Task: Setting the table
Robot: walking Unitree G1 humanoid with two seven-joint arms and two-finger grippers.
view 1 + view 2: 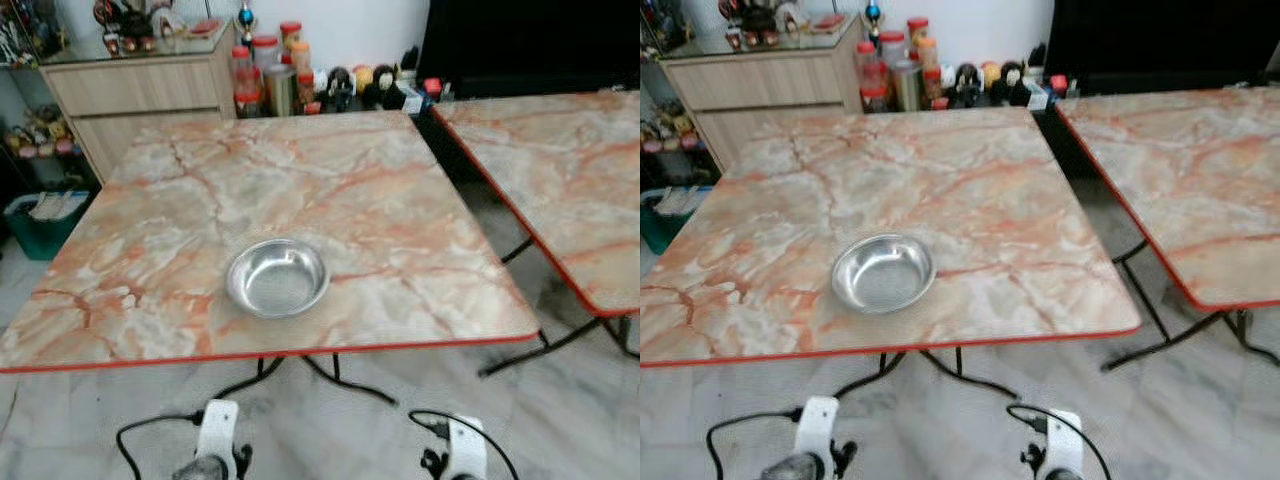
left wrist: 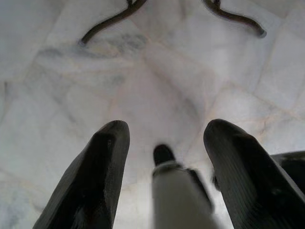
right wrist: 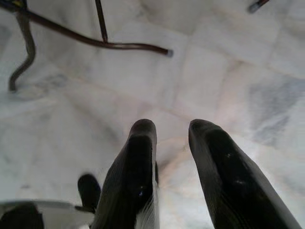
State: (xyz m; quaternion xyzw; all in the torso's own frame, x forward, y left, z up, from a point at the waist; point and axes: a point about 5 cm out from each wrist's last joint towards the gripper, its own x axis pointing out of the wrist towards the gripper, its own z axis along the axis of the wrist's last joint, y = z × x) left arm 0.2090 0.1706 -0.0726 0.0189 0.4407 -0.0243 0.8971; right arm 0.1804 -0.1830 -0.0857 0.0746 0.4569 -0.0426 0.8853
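Below the head camera, largest first, I have the marble-patterned folding table [image 1: 400, 200] with its red edge trim, and a second table [image 1: 570, 180] of the same pattern just off to my right, a narrow aisle of pale tiled floor [image 1: 560, 410] between them. Against the far wall stands a wooden cabinet [image 1: 140, 95], and jars and bottles [image 1: 270, 70] crowd a raised surface past the table's far edge. On the near half of my table, a little left of centre and clear of the red rim, sits a single steel bowl [image 1: 277, 277], upright and empty. Both arms hang low in front of the near edge, wrists at the bottom of the head views. The left gripper [image 2: 164, 143] points at the floor with its fingers spread wide and nothing between them; the right gripper [image 3: 171, 138] also looks down at the tiles, fingers parted by a narrower gap and empty. I judge the setting to be at an early step: one bowl is placed and neither gripper carries anything to add, so the next move calls for fetching another piece, which means turning away from the table. Open room lies on the floor behind the near edge and in the aisle; the curved table legs [image 3: 95, 43] near both grippers are the thing to keep clear of.
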